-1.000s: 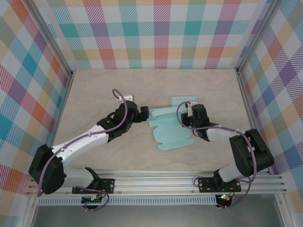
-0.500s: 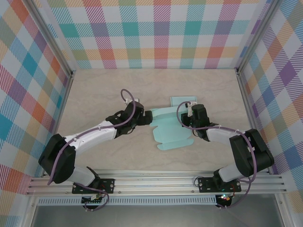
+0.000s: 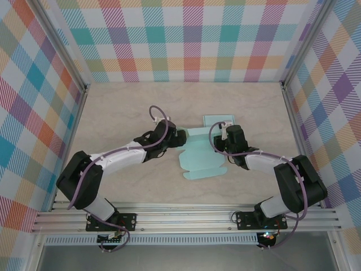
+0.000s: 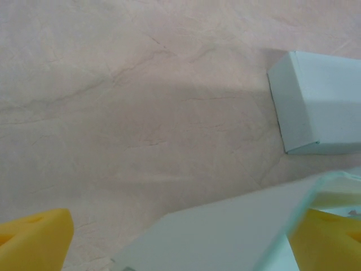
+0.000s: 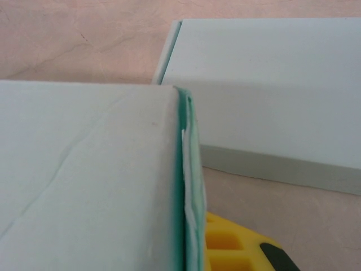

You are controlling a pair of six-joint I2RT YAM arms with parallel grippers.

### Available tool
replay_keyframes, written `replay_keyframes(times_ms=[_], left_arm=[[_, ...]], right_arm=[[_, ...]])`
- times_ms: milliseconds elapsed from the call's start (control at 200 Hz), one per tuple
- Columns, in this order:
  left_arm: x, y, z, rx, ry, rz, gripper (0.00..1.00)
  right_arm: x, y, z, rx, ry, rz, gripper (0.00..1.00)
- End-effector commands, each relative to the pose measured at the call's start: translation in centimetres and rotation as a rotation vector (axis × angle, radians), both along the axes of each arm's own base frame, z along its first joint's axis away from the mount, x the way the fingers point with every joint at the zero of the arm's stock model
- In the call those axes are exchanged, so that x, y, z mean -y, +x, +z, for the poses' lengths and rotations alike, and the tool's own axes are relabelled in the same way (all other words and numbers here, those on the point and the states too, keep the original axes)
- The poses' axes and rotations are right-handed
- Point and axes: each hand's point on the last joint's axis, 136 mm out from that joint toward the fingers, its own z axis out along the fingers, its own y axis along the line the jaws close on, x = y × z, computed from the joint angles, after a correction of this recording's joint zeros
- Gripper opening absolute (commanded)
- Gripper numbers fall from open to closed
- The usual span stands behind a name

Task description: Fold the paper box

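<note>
The paper box point(image 3: 201, 153) is a pale teal blank lying partly folded in the middle of the table. My left gripper point(image 3: 180, 138) is at its left edge and stands open; in the left wrist view its yellow fingers point(image 4: 35, 237) are far apart, and a raised teal flap point(image 4: 225, 231) slants between them without being pinched. My right gripper point(image 3: 223, 141) is shut on the box's right wall. In the right wrist view the doubled paper edge point(image 5: 189, 186) stands upright against my yellow finger point(image 5: 237, 251).
A second, folded teal box point(image 3: 218, 120) lies just behind the blank, also seen as the folded box point(image 4: 318, 101) and the folded box point(image 5: 271, 79). Plaid walls enclose the table on three sides. Bare tabletop point(image 3: 118, 107) stretches to the left and back.
My left arm has reached further right to the box's left edge, and the left flaps that lay spread out are now pushed up and inward. The right gripper has kept its grip.
</note>
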Motion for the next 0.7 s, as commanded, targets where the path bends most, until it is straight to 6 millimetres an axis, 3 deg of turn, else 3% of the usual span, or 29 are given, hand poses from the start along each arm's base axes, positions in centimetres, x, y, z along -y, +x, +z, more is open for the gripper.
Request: replay_keyframes(times_ms=[0, 255, 535, 695], left_arm=[[1.2, 1.6, 1.5, 0.058, -0.065, 0.028, 0.94], [1.3, 1.6, 1.3, 0.117, -0.115, 0.071, 0.87], [-3.1, -0.4, 1.1, 0.146, -0.115, 0.210, 0.85], [-4.8, -2.2, 0.8, 0.128, -0.123, 0.227, 0.86]], right_arm=[[-1.1, 0.6, 2.6, 0.049, 0.035, -0.002, 0.00], [-1.4, -0.1, 3.1, 0.032, 0.032, -0.058, 0.00], [-0.5, 0.0, 1.7, 0.021, -0.042, -0.182, 0.00], [-1.5, 0.7, 0.7, 0.013, -0.068, -0.188, 0.00]])
